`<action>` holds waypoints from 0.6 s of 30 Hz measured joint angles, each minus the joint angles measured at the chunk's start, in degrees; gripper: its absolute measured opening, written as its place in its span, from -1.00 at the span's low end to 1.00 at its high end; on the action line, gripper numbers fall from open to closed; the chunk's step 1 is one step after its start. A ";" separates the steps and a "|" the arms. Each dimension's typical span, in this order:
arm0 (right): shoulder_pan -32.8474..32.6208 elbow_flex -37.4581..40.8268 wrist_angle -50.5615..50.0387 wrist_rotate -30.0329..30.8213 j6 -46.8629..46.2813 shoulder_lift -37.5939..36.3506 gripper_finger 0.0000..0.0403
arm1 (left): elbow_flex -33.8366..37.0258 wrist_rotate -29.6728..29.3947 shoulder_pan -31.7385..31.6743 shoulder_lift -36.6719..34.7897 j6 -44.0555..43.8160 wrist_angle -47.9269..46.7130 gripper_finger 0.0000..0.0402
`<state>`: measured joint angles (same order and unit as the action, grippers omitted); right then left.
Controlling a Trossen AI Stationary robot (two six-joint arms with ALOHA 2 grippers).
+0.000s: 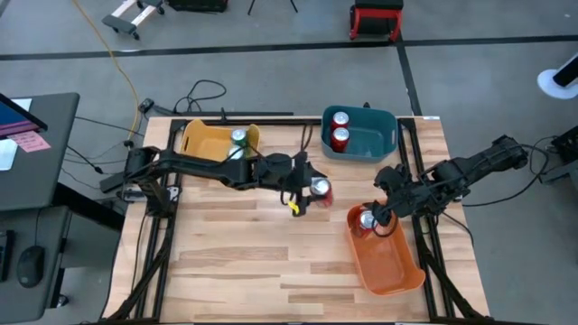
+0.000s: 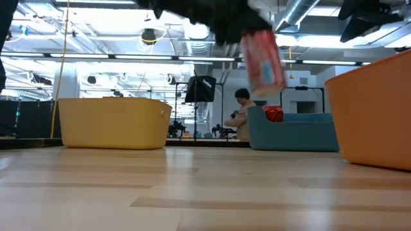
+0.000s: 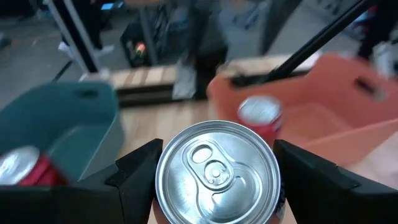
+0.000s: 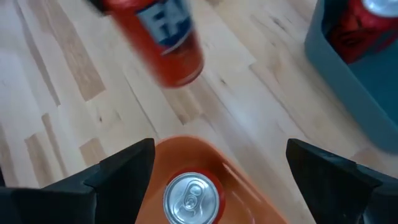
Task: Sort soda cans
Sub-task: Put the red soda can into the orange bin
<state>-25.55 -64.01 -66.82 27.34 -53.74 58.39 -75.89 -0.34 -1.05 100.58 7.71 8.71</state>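
Currently, taking the teal bin as the landmark:
Left gripper: the left gripper hangs just in front of the teal bin, towards the table's middle, its fingers clamped on a red soda can; in the low view that held red can is clear of the wooden table and tilted.
Held can, close up: its silver top fills the space between the two dark fingers.
Right gripper: the right gripper hovers over the far end of the orange bin, which lies in front of the teal bin towards the table's right edge; its fingers stand wide apart and hold nothing.
Orange bin: one red can stands in it, directly beneath the spread fingers.
Teal bin contents: two red cans stand side by side near its left wall.
Yellow bin: the yellow bin, left of the teal bin along the table's far edge, holds green cans, partly hidden by the left arm.
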 joint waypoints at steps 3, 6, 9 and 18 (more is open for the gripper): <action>-0.44 0.00 -0.01 2.87 1.25 -1.53 0.91 | -1.80 0.01 1.61 -0.01 -0.01 0.51 0.38; -0.65 0.00 -0.38 7.77 1.77 -4.27 0.91 | -1.91 -0.17 2.89 0.06 -1.33 3.64 0.38; -0.63 0.00 -0.45 11.60 2.02 -7.72 0.91 | -1.93 0.05 4.15 0.06 -2.89 7.79 0.38; -0.67 0.00 0.01 18.16 1.82 -13.06 0.91 | -2.06 0.33 7.88 -0.03 -4.60 18.57 0.38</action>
<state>-26.22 -64.01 -66.81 45.50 -51.92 45.32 -77.95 -0.01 6.83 100.55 3.11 27.29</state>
